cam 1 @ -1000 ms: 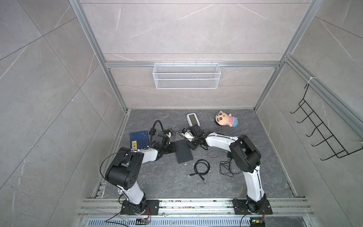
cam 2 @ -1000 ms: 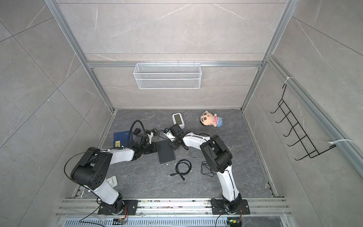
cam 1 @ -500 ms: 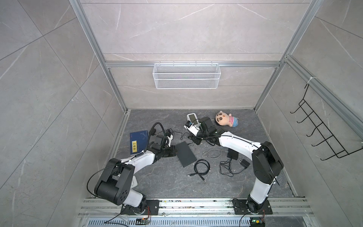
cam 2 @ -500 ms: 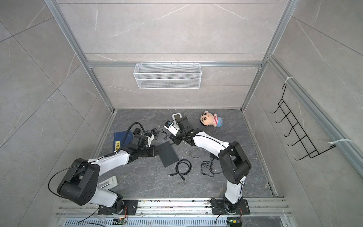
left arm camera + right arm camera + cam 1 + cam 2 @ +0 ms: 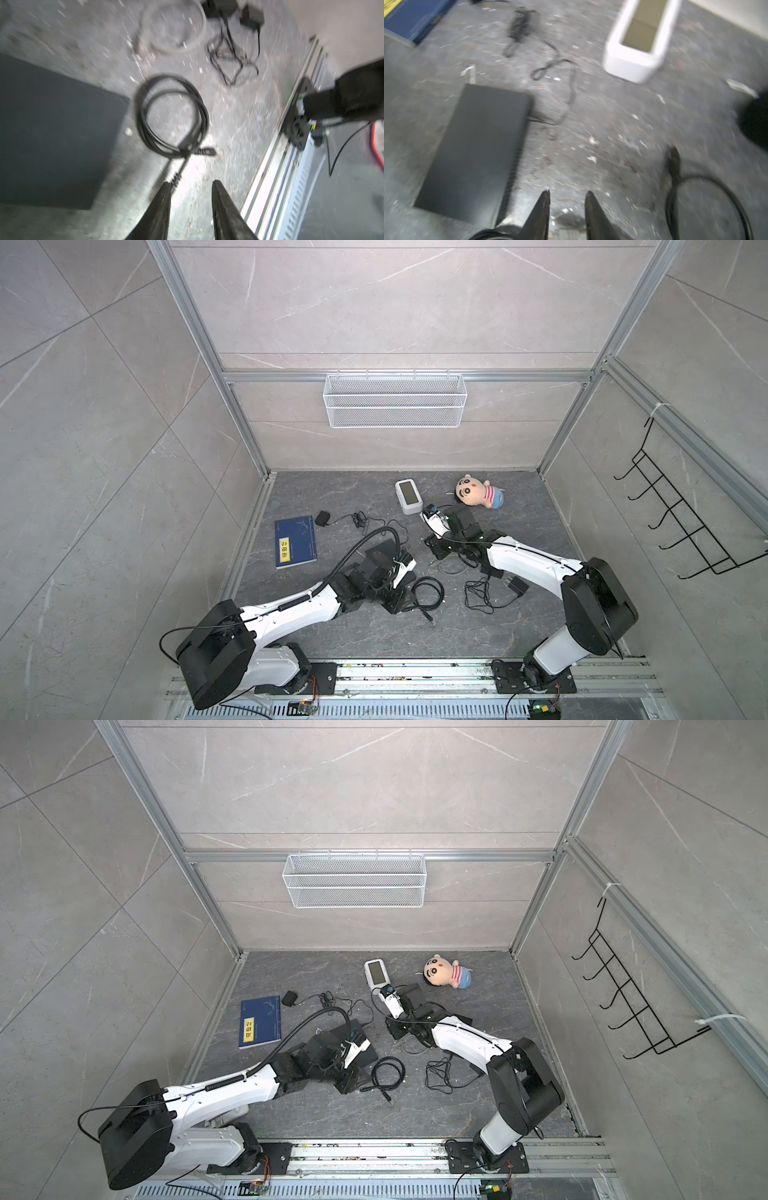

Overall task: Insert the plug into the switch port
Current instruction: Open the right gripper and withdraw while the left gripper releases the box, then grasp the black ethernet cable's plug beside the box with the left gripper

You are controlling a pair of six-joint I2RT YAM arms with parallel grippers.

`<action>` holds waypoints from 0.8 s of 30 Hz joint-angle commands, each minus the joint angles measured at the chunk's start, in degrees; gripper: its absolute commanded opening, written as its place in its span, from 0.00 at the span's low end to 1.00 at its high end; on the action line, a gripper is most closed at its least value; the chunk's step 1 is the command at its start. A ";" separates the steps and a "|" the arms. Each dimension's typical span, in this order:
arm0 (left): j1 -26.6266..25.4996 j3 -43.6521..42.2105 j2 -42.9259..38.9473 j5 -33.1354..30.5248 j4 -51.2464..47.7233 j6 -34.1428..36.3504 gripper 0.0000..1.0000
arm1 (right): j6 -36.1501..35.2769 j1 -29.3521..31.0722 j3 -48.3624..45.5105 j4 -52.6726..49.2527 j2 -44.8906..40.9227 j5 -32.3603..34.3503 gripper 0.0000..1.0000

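The switch (image 5: 52, 135) is a flat black box on the floor; in both top views my left arm covers most of it (image 5: 369, 1056). A coiled black cable (image 5: 172, 116) lies beside it, one plug (image 5: 205, 151) resting free on the floor. Its other end runs up to one left fingertip (image 5: 167, 187). My left gripper (image 5: 191, 184) is open and empty, low over the floor next to the coil (image 5: 441, 593). My right gripper (image 5: 568, 193) is open and empty too, hovering past the switch (image 5: 475, 149) toward the back (image 5: 436, 549).
A white device (image 5: 408, 495), a plush doll (image 5: 478, 493) and a blue book (image 5: 295, 541) lie toward the back. A thin adapter cable (image 5: 566, 99) reaches the switch. Another adapter with tangled wire (image 5: 490, 593) lies under my right arm. A rail (image 5: 276, 166) borders the front.
Both grippers have drawn away from the switch and opened a little. The left one has come forward to the coil; the right arm's elbow has swung out to the right.
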 commanded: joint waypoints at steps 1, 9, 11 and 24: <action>-4.42 -0.80 1.95 -5.00 -2.04 0.87 0.38 | 5.78 -1.84 -2.15 2.04 -3.06 2.50 0.33; -9.50 4.29 12.67 -19.22 -6.28 0.85 0.38 | 6.67 -1.85 -4.08 2.10 -4.69 -1.44 0.33; -9.49 5.53 13.95 -20.55 -6.46 1.19 0.38 | 6.50 -1.84 -4.21 1.89 -4.60 -2.15 0.33; -9.42 5.48 10.39 -14.74 -1.05 -18.03 0.46 | 5.89 -1.84 -4.93 1.51 -4.43 -2.70 0.33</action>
